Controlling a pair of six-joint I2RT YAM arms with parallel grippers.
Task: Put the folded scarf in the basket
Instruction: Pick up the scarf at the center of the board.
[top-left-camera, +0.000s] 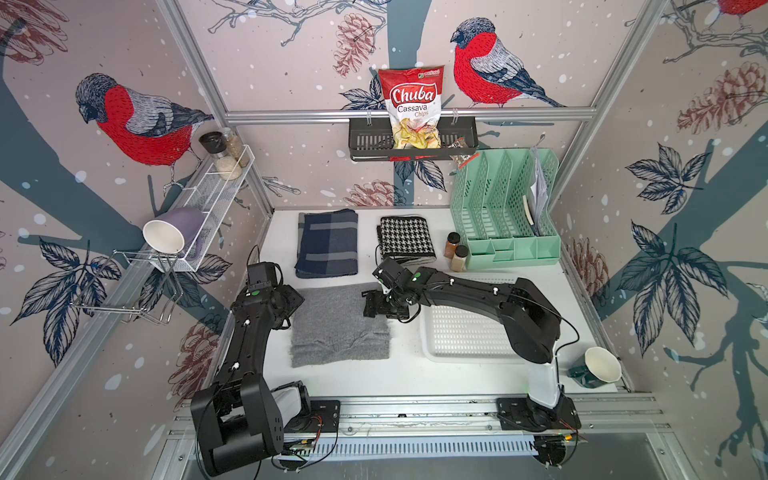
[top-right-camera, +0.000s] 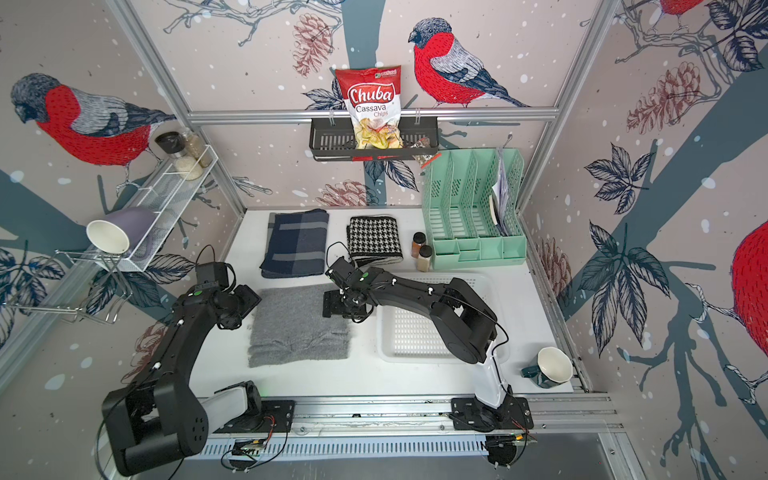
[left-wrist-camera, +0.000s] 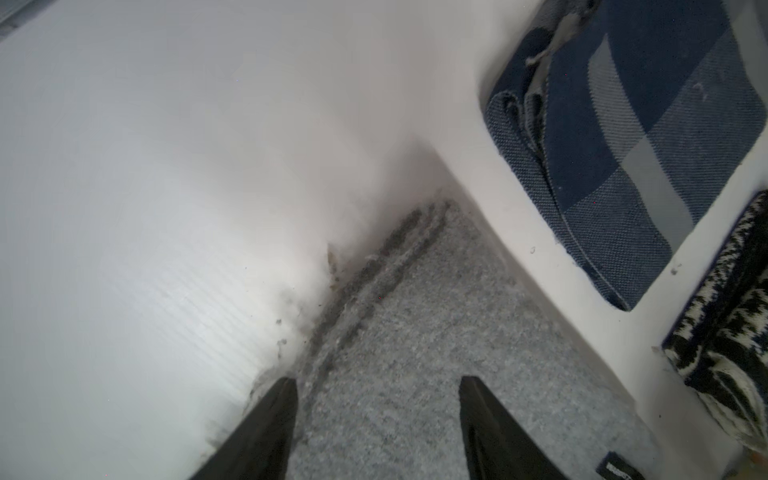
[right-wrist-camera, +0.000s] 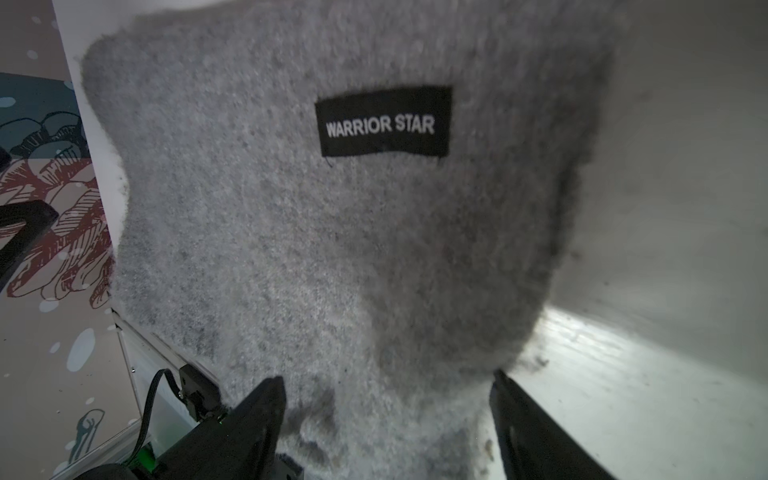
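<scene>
The white table (top-left-camera: 407, 374) carries three folded scarves. The grey scarf (top-left-camera: 340, 328) lies flat at centre, nearest the robot base. Both arms address it, so it is taken to be the task item. It rests on the table, not in the basket. The basket (top-left-camera: 461, 332) sits just beside the scarf on the right, partly covered by the right arm (top-left-camera: 478, 291) reaching across it; this placement keeps the transfer short. The navy checked scarf (top-left-camera: 328, 243) and the houndstooth scarf (top-left-camera: 406, 241) lie farther back, clear of both arms.

The left gripper (left-wrist-camera: 376, 380) stands at the grey scarf's far left corner, jaws spread, one finger at the layered edge and one over the fabric. The right gripper (right-wrist-camera: 386, 376) stands at the far right corner, jaws likewise spread, gripping nothing. Whether the fingertips touch the fabric is unclear from the wrist views. The two-corner stance probably serves to lift the fold without it opening.

The scarf's label (right-wrist-camera: 384, 121) faces up.
</scene>
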